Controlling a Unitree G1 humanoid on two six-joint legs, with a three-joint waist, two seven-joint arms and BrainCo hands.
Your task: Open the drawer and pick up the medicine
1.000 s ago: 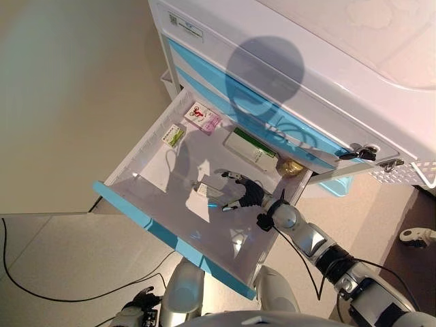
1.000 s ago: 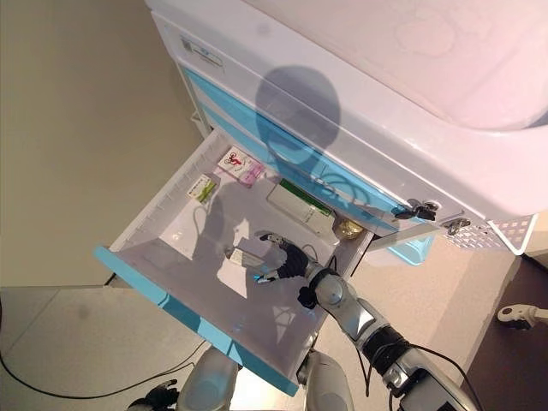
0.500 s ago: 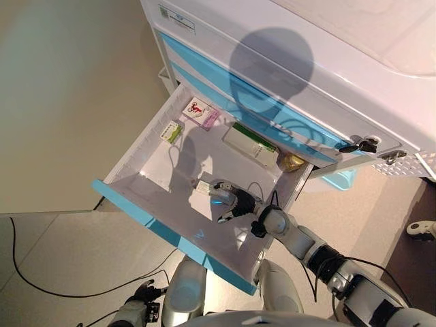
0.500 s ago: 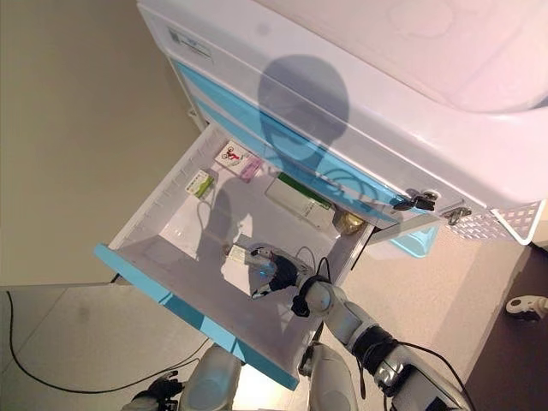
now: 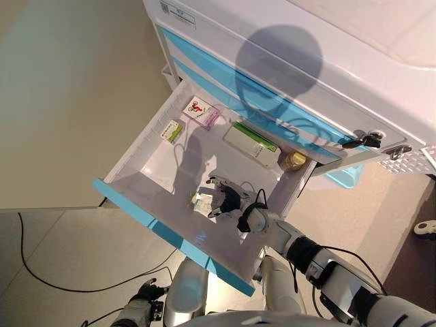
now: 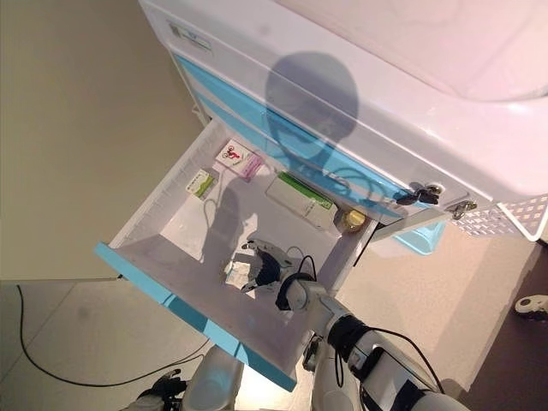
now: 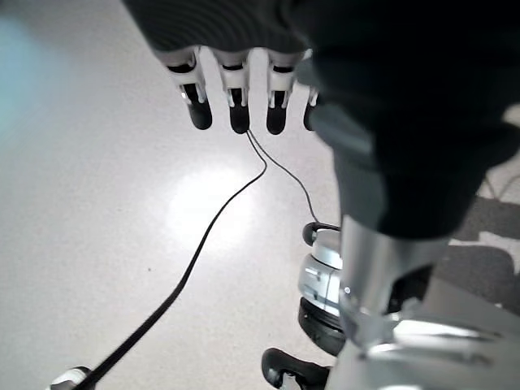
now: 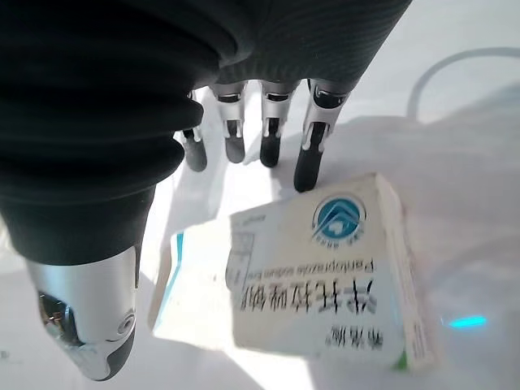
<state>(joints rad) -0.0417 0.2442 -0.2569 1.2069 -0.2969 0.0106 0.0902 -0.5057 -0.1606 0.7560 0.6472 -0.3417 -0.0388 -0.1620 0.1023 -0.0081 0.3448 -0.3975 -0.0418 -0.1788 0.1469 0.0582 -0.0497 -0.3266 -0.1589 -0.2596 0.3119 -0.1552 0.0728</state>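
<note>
- The drawer (image 5: 146,219) of the white cabinet (image 5: 354,75) stands pulled out, its blue front nearest the robot.
- The right hand (image 5: 225,198) reaches down into the drawer's front half; its fingers (image 8: 311,154) are straight and spread over the medicine box (image 8: 325,276), with the thumb (image 8: 89,325) set apart on the other side.
- The fingers are not curled round anything: the hand is loose and unclenched, with the box lying between the finger row and the thumb. Whether the fingertips touch the box's far edge or only hang just above it, I cannot tell.
- The medicine box is a flat white carton with a round blue mark and dark print. It lies flat on the drawer floor (image 5: 163,170), under and just ahead of the fingertips.
- In the right wrist view its long axis runs across the hand, roughly parallel to the row of fingertips, with the printed broad face up. One short end points toward the thumb's side, the other past the outermost finger.
- To the side of the hand, deeper in the drawer, lie a long white-and-green box (image 5: 252,144) and a small round golden jar (image 5: 295,161), both well apart from the hand.
- Farther off, toward the drawer's back corner, sit a pink-and-white box (image 5: 201,112) and a small green-and-white packet (image 5: 172,131).
- The left hand (image 7: 244,89) hangs low over the pale floor (image 7: 97,211), away from the drawer, its fingers straight and holding nothing.
</note>
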